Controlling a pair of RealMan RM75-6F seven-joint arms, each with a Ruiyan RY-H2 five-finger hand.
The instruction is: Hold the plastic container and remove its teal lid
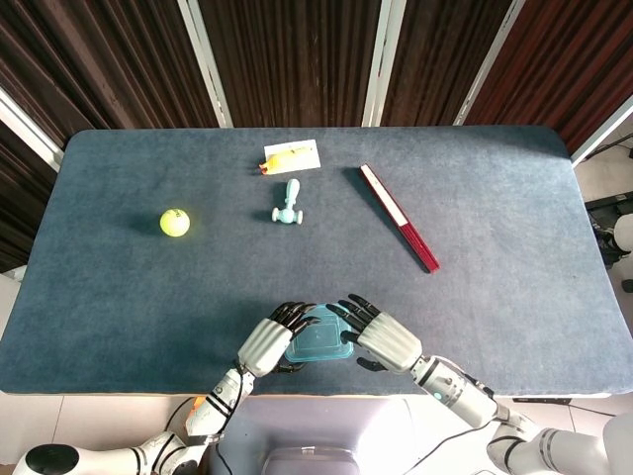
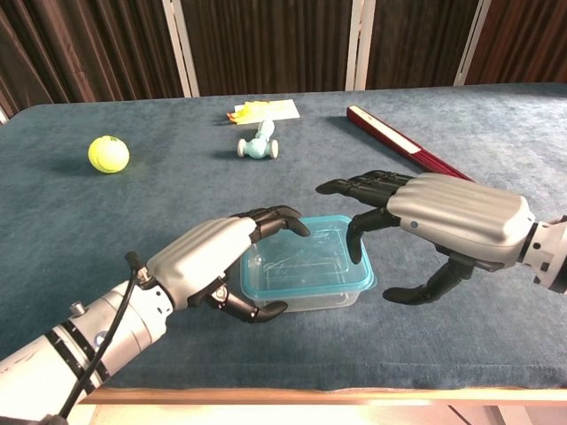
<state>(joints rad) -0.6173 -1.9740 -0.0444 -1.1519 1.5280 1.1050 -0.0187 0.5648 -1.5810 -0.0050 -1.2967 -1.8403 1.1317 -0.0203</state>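
Observation:
A clear plastic container (image 2: 306,285) with a teal lid (image 2: 301,261) (image 1: 318,341) sits near the table's front edge. My left hand (image 2: 213,261) (image 1: 267,341) grips its left end, fingers curled over the lid's rim and thumb against the near side. My right hand (image 2: 438,217) (image 1: 381,336) hovers at the container's right end with fingers spread; its fingertips (image 2: 354,243) hang over the lid's right edge and the thumb reaches low beside the container. I cannot tell whether it touches the lid.
A yellow ball (image 1: 174,222) lies at the left. A small teal toy (image 1: 287,204) and a yellow item on a white card (image 1: 290,156) lie at the back middle. A long red and white folded fan lies right of centre.

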